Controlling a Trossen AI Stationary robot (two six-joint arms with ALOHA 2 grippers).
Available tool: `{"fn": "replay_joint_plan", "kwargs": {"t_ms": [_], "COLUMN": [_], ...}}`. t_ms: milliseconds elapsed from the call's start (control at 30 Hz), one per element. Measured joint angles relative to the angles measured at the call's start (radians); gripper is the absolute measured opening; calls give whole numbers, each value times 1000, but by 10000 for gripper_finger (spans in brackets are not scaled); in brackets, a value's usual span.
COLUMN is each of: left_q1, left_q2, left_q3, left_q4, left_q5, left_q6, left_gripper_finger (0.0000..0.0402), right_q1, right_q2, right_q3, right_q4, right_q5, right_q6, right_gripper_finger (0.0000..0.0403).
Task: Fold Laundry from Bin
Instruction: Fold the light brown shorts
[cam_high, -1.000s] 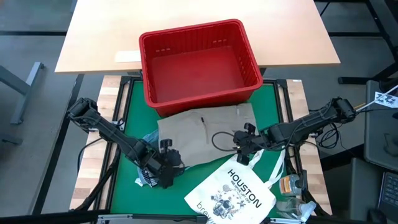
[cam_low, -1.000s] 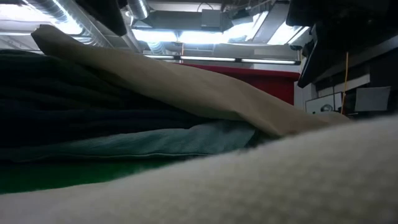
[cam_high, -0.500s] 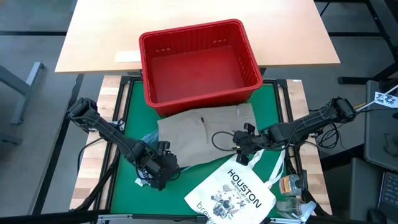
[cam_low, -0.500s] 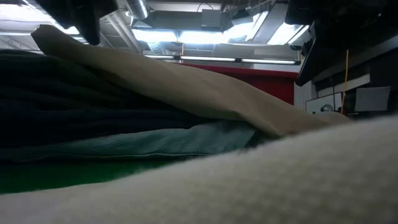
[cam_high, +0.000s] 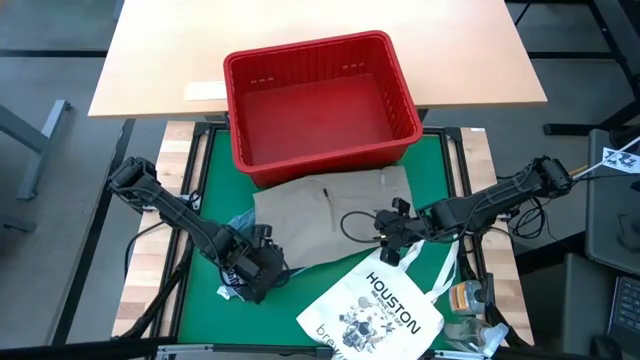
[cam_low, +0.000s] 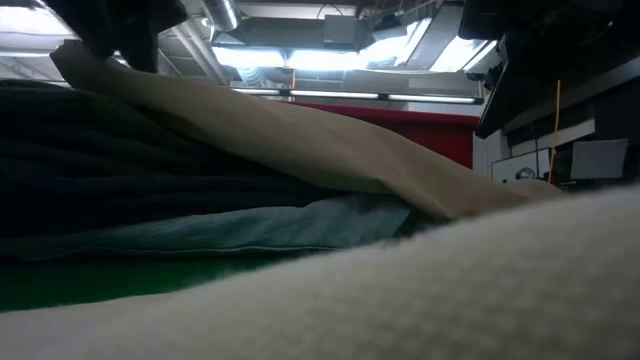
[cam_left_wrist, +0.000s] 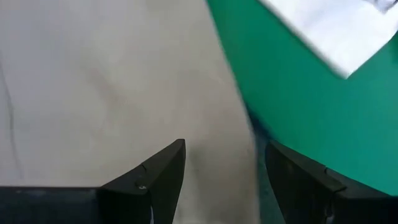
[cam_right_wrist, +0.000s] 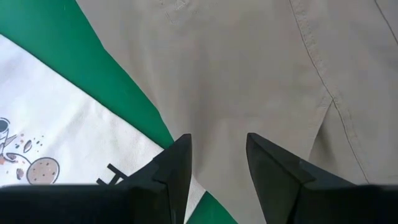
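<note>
Underneath, green mat (cam_high: 440, 160), tan tabletop (cam_high: 150, 50) beyond

Bin (cam_high: 320, 110): glossy red slotted plastic. Khaki garment (cam_high: 330, 215): matt woven cloth with stitched seams, on a smooth green mat (cam_high: 205, 290). Tote bag (cam_high: 375, 315): white printed fabric.

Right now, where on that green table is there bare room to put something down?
Bare green mat shows left of the red bin and right of it beside the khaki garment. The near left to near middle is bare too, left of the white tote bag; both grippers, left and right, and the stacked clothes are farther back.
</note>
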Motion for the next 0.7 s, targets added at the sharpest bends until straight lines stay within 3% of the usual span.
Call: {"fn": "replay_joint_plan", "kwargs": {"t_ms": [200, 467, 700], "left_q1": [0, 0, 0], "left_q2": [1, 2, 3], "left_q3": [0, 0, 0], "left_q4": [-117, -126, -124], "left_q5": [-7, -49, -49], "left_q6": [50, 51, 51], "left_gripper_finger": [214, 208, 135], "right_q1": [0, 0, 0], "right_q2": [0, 0, 0], "right_q3": [0, 0, 0], "right_q4": [0, 3, 9], "right_q5": [0, 0, 0], "right_q6": [0, 0, 0], "right_gripper_finger": [154, 154, 154]}}
